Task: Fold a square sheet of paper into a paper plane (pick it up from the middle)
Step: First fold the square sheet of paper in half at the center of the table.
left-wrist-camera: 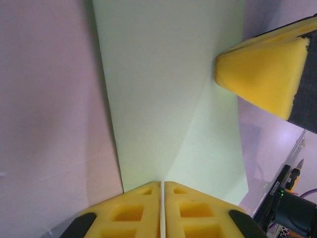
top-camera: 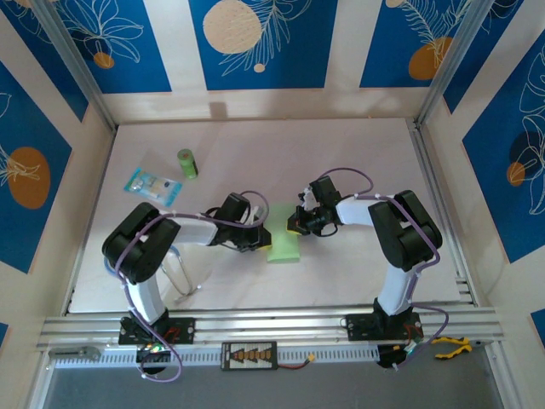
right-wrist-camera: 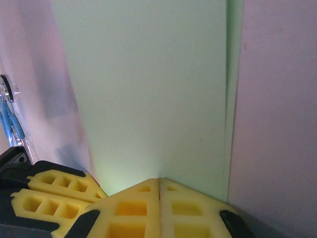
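The square sheet of paper (top-camera: pixel 283 243), pale green, lies mid-table as a folded oblong. A diagonal crease crosses the paper (left-wrist-camera: pixel 163 74) in the left wrist view, and a second layer peeks out along the right edge of the paper (right-wrist-camera: pixel 148 89) in the right wrist view. My left gripper (top-camera: pixel 260 234) (left-wrist-camera: pixel 162 184) is slightly open at its left edge, a thin pale strip showing between the yellow fingers. My right gripper (top-camera: pixel 295 225) (right-wrist-camera: pixel 159 181) is shut, its tips resting on the paper's right side with nothing visible between them. The paper plane is out of view.
A small green cylinder (top-camera: pixel 187 164) and a clear blue-printed packet (top-camera: pixel 153 183) lie at the table's back left. A wire stand (top-camera: pixel 183 274) sits by the left arm's base. Yellow-handled pliers (top-camera: pixel 451 345) rest on the front rail at right.
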Action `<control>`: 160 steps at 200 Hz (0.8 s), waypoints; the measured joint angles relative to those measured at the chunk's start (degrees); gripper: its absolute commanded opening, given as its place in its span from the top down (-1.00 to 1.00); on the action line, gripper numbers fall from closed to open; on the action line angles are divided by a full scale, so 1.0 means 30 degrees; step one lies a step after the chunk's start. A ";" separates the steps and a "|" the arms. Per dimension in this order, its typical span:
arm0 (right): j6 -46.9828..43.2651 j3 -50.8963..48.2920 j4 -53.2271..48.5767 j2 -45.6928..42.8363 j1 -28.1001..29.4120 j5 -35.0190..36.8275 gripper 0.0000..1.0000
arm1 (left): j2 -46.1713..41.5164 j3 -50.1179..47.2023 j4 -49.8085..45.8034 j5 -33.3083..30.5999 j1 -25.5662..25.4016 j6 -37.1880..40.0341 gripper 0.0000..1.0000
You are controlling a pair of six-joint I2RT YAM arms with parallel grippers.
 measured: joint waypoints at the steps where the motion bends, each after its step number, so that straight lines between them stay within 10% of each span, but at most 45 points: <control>1: 0.0007 0.0000 0.0007 0.0000 0.0000 0.0000 1.00 | -0.0022 -0.0022 0.0044 0.0000 -0.0007 0.0000 0.79; 160: 0.0066 -0.0066 0.0138 -0.0022 -0.0015 -0.0015 1.00 | -0.0685 -0.0976 0.0678 0.0350 -0.1362 -0.0430 0.73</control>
